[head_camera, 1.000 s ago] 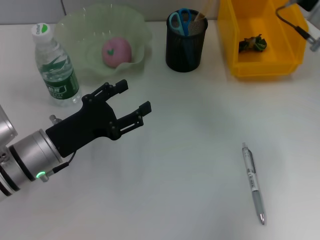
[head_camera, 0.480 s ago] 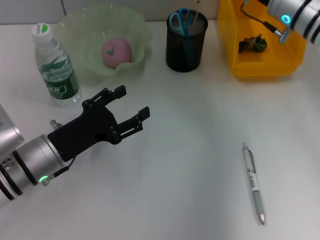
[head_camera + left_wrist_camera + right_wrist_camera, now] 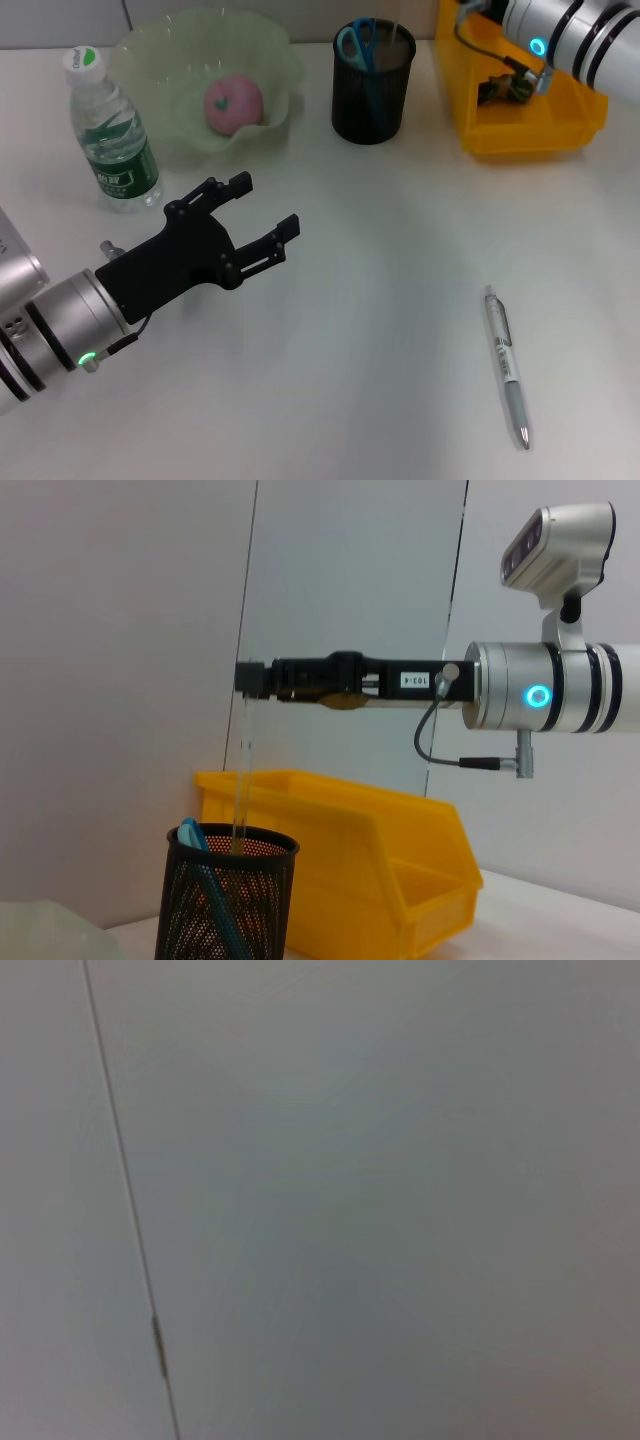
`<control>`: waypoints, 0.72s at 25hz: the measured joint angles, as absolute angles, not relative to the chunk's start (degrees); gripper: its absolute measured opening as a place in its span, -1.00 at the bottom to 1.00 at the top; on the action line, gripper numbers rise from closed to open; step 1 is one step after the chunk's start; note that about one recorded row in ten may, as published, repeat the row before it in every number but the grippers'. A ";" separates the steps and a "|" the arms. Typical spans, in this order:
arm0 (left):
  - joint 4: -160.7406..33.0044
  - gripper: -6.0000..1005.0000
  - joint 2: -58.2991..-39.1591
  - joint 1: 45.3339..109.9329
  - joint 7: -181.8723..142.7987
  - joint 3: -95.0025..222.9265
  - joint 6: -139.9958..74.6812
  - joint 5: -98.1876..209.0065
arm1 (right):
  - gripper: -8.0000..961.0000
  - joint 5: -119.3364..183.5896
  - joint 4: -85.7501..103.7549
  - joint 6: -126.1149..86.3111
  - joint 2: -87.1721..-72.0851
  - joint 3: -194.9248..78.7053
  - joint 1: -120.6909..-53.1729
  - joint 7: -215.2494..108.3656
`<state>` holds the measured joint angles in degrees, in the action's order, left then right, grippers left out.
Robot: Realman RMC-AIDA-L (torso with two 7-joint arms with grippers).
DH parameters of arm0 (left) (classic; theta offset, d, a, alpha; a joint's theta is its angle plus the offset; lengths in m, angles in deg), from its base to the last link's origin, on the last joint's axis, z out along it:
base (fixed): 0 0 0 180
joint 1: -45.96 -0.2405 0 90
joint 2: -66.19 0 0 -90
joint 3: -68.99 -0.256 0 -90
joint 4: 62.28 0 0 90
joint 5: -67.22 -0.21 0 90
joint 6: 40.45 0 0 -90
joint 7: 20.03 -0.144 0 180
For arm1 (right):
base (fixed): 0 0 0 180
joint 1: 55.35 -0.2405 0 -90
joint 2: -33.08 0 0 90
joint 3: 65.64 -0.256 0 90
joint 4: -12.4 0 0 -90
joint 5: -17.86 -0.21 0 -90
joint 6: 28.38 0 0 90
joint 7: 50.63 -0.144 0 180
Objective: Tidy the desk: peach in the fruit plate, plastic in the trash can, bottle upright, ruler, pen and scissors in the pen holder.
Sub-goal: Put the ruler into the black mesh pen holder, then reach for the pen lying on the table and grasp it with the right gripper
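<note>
In the left wrist view, my right gripper is shut on the top of the clear ruler. The ruler hangs straight down with its lower end inside the black mesh pen holder. The blue scissors stand in that pen holder. The pink peach lies in the green fruit plate. At the far left the bottle stands upright. On the desk at the right lies the pen. A dark scrap of plastic sits in the yellow trash can. My left gripper hovers open and empty in front of the fruit plate.
My right arm reaches across above the trash can from the upper right. The right wrist view shows only a plain wall.
My right arm has swung in from the upper right corner, leftward over the trash can toward the pen holder. The left gripper sank back slightly and then held still.
</note>
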<state>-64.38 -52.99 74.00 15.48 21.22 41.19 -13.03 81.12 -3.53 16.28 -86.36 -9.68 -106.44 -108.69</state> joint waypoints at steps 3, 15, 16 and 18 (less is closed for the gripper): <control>-64.38 0.66 -52.99 74.00 15.56 21.26 41.19 -13.03 | 0.02 81.09 -3.64 16.44 -86.37 -8.88 -106.19 -109.38; -64.49 0.66 -52.97 73.83 16.09 21.15 40.84 -13.15 | 0.28 81.07 -5.32 17.55 -86.38 -5.97 -104.12 -114.75; -64.60 0.66 -52.93 73.76 16.09 21.02 40.84 -13.21 | 0.37 81.09 -5.66 18.17 -86.38 -5.94 -103.74 -115.56; -65.02 0.66 -52.82 73.61 16.08 20.70 40.85 -13.53 | 0.46 81.12 -7.44 20.96 -86.30 -5.73 -101.86 -118.49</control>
